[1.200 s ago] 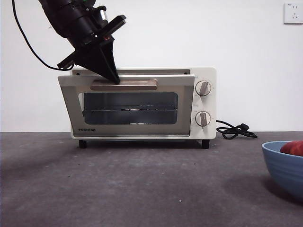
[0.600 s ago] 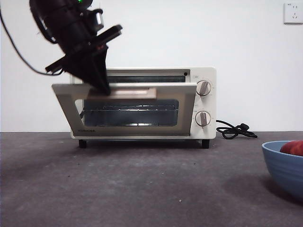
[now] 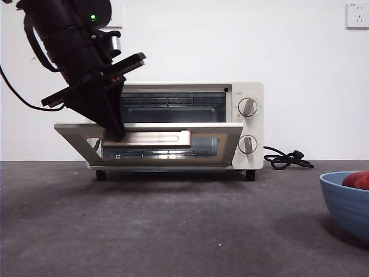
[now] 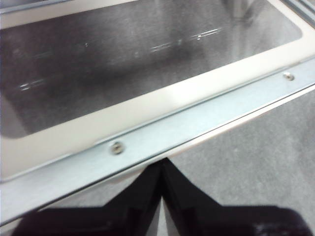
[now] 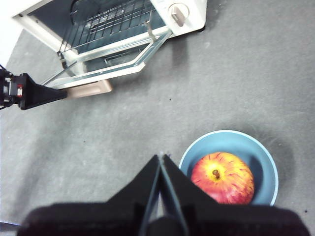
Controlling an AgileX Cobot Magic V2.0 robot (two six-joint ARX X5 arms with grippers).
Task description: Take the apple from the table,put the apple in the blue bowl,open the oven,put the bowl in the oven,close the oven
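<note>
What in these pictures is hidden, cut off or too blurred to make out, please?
- Blue bowl, front view: cut by the right edge; the apple only peeks over its rim.
- Oven door, left wrist view: blurred.
- Left gripper contact with the handle: hidden behind its own body.

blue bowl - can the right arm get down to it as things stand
Probably yes. The right gripper hangs just beside the blue bowl with bare table between them; only the apple sits inside. The left gripper is away at the oven door.
</note>
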